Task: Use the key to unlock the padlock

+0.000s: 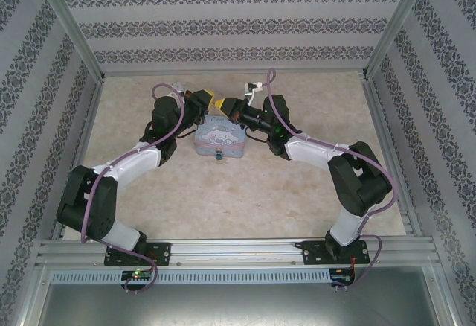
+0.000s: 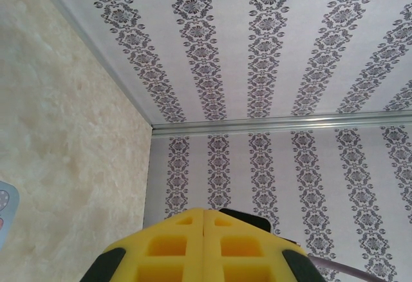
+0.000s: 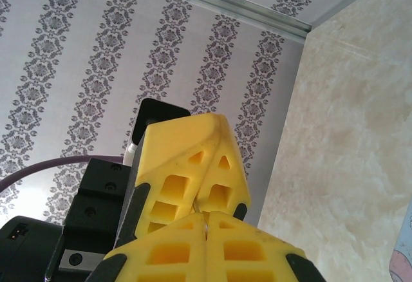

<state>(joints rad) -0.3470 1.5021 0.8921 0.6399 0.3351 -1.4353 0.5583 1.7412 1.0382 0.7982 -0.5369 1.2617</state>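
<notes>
Since both sets of fingers are pressed flat together with nothing plainly between them, you have a locating job first. Your left gripper [image 2: 203, 221] is clenched, and so is your right gripper [image 3: 206, 225], which faces it almost tip to tip above the far side of the tin [image 1: 219, 138]. The padlock [image 1: 219, 155] sits below both tips and back towards the arm bases, at the tin's near wall and seemingly touching it. Where the key lies I cannot tell (it may be too thin to read against the yellow pads). To do this step well, I judge you should confirm the key before descending, steady the padlock body with one gripper, and line the other up with the keyway, not twisting until it seats. Count: two grippers, one tin, one padlock on the table [image 1: 223, 207].
</notes>
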